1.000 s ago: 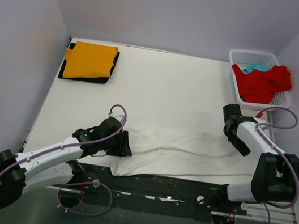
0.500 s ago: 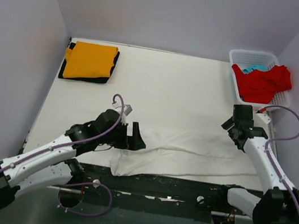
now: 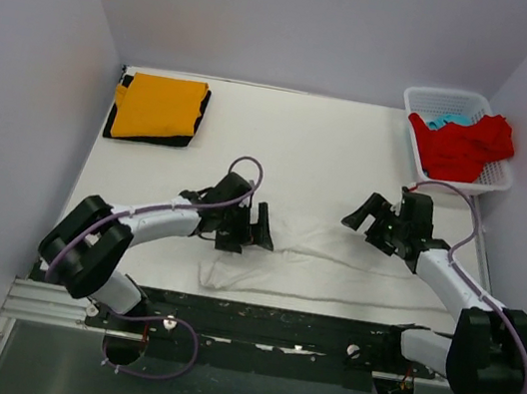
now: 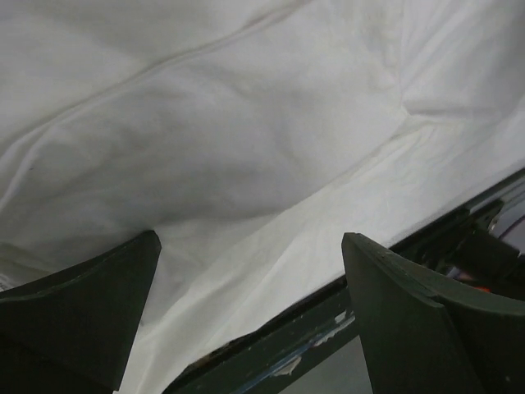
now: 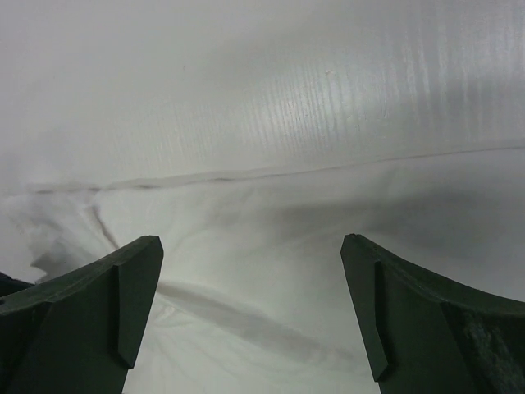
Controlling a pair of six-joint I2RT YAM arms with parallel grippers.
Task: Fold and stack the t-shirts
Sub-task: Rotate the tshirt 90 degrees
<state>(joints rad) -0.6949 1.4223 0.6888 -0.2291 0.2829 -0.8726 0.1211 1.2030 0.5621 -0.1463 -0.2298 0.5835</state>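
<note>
The large white t-shirt (image 3: 332, 269) lies crumpled in a long band along the table's near edge. My left gripper (image 3: 263, 229) is open and empty, low over the shirt's left part; the left wrist view shows white cloth (image 4: 246, 139) between its fingers (image 4: 82, 304) and the dark table edge. My right gripper (image 3: 360, 213) is open and empty, just above the shirt's far edge; the right wrist view shows wrinkled cloth (image 5: 246, 312) under it. A folded orange shirt (image 3: 157, 106) lies on a black shirt (image 3: 199, 116) at the far left. A red shirt (image 3: 460, 144) and a light blue shirt (image 3: 448, 120) lie in the basket.
The white lattice basket (image 3: 453, 95) stands at the far right corner, the red shirt hanging over its rim. The dark metal table edge (image 3: 304, 320) runs just in front of the white shirt. The white table surface (image 3: 301, 153) spreads between the stack and the basket.
Both arms have swung inward towards the table's middle. The left gripper moved right and away from the near edge; the right gripper moved left over the white shirt. The shirt's band looks narrower.
</note>
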